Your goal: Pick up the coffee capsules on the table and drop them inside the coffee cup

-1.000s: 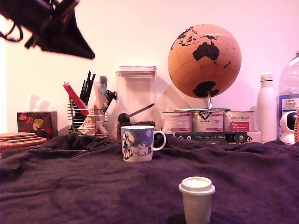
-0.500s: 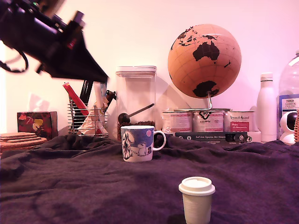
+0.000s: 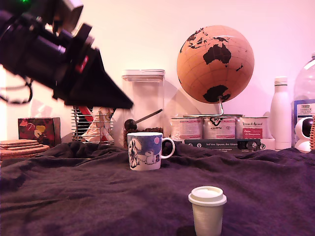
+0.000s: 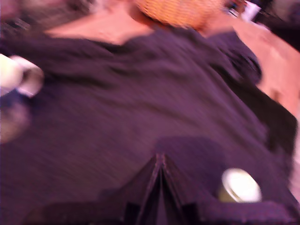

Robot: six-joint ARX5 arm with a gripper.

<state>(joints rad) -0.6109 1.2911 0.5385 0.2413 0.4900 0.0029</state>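
A cream-white coffee capsule [image 3: 207,209] stands upright near the front of the table [image 3: 74,196], which is draped in dark purple cloth. The coffee cup [image 3: 145,151], a white mug with a blue cartoon print, sits further back, handle towards the exterior view's right. My gripper [image 3: 129,105] hangs in the air above and to the exterior view's left of the cup, pointing down at a slant. In the blurred wrist view its fingers meet at a point [image 4: 160,158], shut with nothing between them. There the capsule [image 4: 239,185] lies beside the fingers and the cup [image 4: 18,75] is at the edge.
Behind the cup stand a clear canister [image 3: 143,101], a globe [image 3: 215,64], three round tins [image 3: 219,128] and a wire utensil holder [image 3: 93,125]. A white bottle [image 3: 281,113] is at the exterior view's right; a tissue box [image 3: 38,131] and coasters [image 3: 22,146] at its left.
My arm has swung down and towards the exterior view's right, from the upper left corner to just above the cup's left. The capsule and cup have not moved.
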